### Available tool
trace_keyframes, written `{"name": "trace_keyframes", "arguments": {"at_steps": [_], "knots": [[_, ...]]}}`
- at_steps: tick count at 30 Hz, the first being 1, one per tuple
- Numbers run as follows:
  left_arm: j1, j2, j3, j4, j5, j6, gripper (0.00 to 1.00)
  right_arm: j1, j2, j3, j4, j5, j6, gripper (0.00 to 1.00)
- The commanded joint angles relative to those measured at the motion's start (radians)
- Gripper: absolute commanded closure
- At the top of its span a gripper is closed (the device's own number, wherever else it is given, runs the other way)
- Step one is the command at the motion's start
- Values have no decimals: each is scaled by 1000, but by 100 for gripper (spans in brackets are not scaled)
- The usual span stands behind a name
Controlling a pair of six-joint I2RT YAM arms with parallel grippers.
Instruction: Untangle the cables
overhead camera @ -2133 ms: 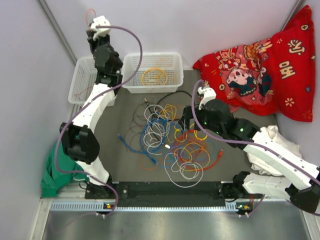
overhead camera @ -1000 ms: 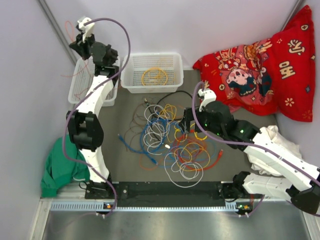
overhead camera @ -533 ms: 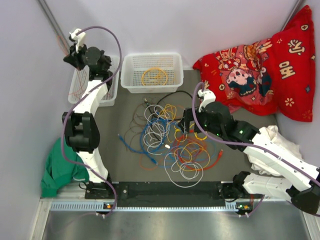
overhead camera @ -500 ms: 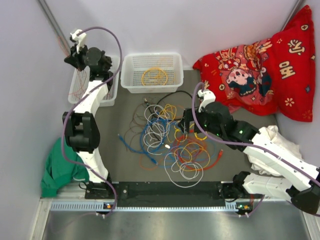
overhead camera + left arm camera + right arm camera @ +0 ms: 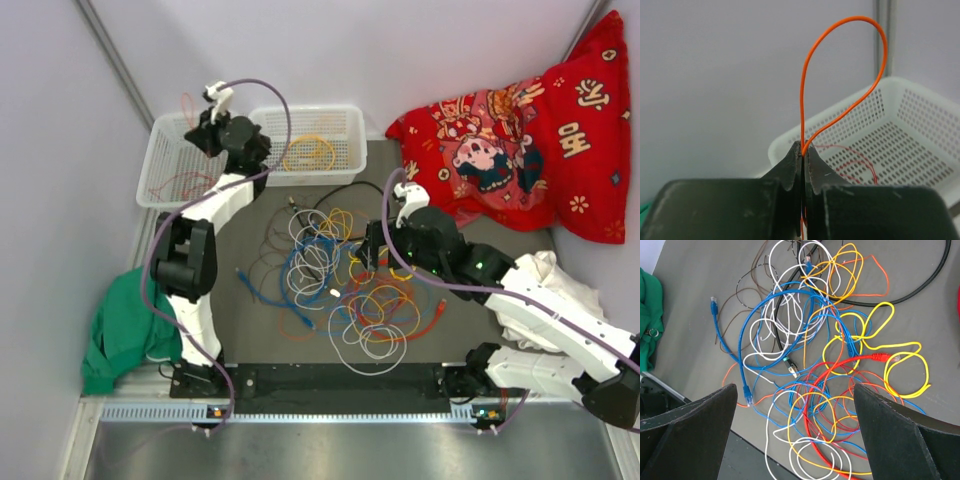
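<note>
The cables (image 5: 340, 285) lie in a tangled pile of blue, white, yellow, orange and red loops on the grey table, also seen in the right wrist view (image 5: 810, 355). My right gripper (image 5: 372, 252) hovers over the pile's right side, open wide and empty (image 5: 795, 390). My left gripper (image 5: 205, 125) is raised at the back over the left white basket (image 5: 160, 160). It is shut on a thin orange wire (image 5: 840, 75) that loops up above the jaws (image 5: 803, 148). The loop also shows in the top view (image 5: 187, 105).
The left basket (image 5: 920, 125) holds thin red wire (image 5: 862, 165). A second white basket (image 5: 345, 125) holds a yellow cable (image 5: 308, 153). A red printed cloth (image 5: 520, 130) lies back right, a white cloth (image 5: 540, 275) right, a green cloth (image 5: 120, 330) front left.
My left arm has moved down, still holding the orange wire, and now sits over the left basket. The right arm has barely moved.
</note>
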Motion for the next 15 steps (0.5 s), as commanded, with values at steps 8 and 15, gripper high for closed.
{"name": "trace_keyframes", "arguments": {"at_steps": [8, 15], "knots": [[129, -12, 206, -1238, 419, -1175, 100, -9, -18, -10, 34, 6, 3, 1], [243, 99, 392, -1422, 715, -1344, 100, -9, -9, -11, 38, 7, 1, 1]]}}
